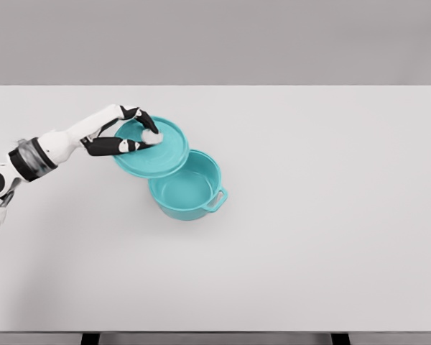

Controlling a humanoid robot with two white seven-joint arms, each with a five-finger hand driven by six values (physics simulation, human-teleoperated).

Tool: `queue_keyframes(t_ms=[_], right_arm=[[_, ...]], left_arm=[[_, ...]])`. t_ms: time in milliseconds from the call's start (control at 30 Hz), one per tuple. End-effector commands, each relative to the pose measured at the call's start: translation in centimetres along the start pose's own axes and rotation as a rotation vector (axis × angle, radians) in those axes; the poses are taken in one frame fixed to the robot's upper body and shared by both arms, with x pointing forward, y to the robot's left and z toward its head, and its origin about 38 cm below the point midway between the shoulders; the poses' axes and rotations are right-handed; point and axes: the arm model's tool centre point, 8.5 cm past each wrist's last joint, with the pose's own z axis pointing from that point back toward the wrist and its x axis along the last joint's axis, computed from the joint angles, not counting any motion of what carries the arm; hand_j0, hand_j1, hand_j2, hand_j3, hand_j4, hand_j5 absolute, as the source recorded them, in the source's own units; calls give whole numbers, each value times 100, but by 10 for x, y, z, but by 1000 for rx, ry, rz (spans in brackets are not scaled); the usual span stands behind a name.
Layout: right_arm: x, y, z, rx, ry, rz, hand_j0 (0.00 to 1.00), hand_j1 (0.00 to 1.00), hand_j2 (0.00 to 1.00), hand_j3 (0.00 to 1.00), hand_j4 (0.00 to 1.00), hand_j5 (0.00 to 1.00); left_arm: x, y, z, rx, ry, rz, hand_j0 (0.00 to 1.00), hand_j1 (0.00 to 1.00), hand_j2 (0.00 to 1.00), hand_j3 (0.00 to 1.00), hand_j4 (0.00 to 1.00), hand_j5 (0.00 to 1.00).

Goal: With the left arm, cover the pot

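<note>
Left robot hand [138,136] pinching teal lid [152,147] at its knob. Lid tilted, overlapping rim of open pot [188,188] on worktop [330,215].

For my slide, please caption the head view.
Left hand holds the teal lid partly over the open teal pot on the white table.

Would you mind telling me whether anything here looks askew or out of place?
Only the teal lid: held by the left hand, it sits off-centre, overlapping just the upper-left rim of the pot, which stays mostly uncovered.
</note>
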Motion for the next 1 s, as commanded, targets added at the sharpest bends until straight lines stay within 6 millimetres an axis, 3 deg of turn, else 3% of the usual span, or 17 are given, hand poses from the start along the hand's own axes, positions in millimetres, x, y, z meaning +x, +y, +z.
queue_keyframes(t_ms=[0,300,500,967], right_arm=[[-1,0,0,1,1,0,100,100,100,100,100,100],[0,0,0,1,-1,2,100,100,100,100,100,100],[-1,0,0,1,0,1,100,100,100,100,100,100],[-1,0,0,1,0,1,100,100,100,100,100,100]], left_arm=[[1,-10,-14,5,-26,23,48,48,48,48,48,48],[-5,-28,-18,95,-29,77,48,48,48,48,48,48],[-8,-51,-23,83,-35,113,48,48,48,48,48,48],[-7,-65,-15,82,-34,132,48,48,48,48,48,48]])
